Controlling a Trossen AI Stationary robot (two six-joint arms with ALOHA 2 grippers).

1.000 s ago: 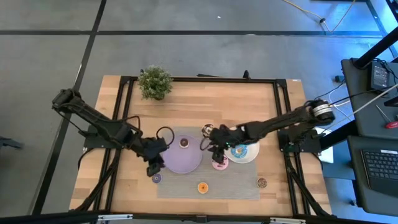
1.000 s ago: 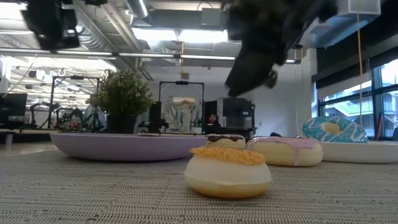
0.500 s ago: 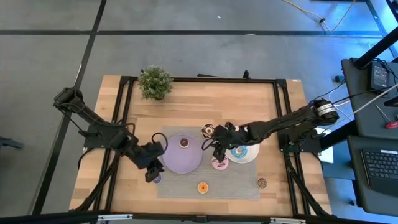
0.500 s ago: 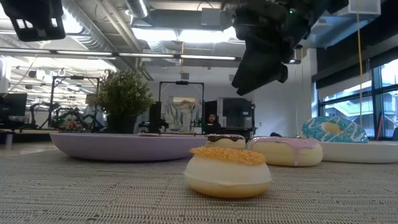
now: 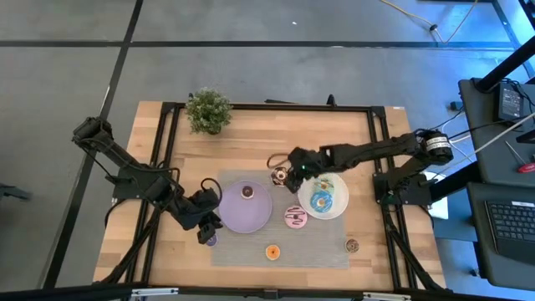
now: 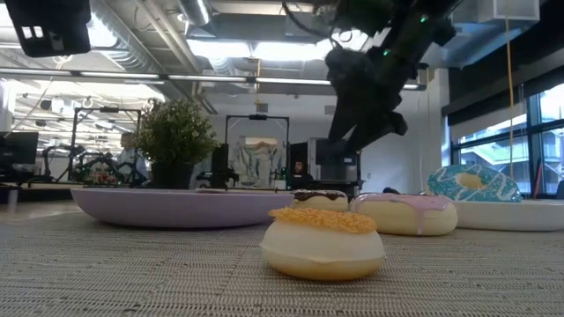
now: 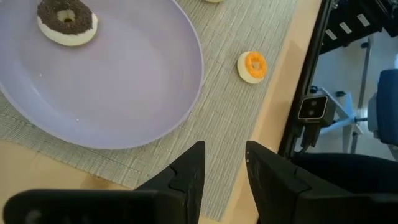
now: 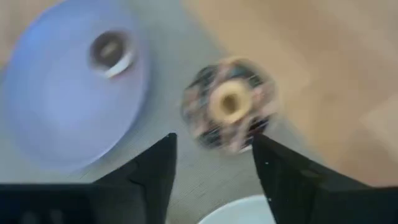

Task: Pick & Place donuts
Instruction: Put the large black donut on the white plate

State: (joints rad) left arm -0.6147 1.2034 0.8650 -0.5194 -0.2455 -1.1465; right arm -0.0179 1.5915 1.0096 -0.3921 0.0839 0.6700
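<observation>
Chocolate donut (image 5: 279, 176) lies just beyond the lilac plate (image 5: 242, 211), directly below the right gripper (image 8: 213, 163), fingers spread and empty. Blue donut (image 5: 322, 201) sits on the white plate (image 5: 338, 197); pink donut (image 5: 294, 219) beside it. Left gripper (image 7: 222, 167), slightly parted, empty, hangs off the lilac plate's edge.

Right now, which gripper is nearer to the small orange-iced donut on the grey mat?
Left. The left gripper is near the orange-iced donut, beside the lilac plate. The right gripper is farther, over a chocolate donut.

no readable text, labels or signs
</observation>
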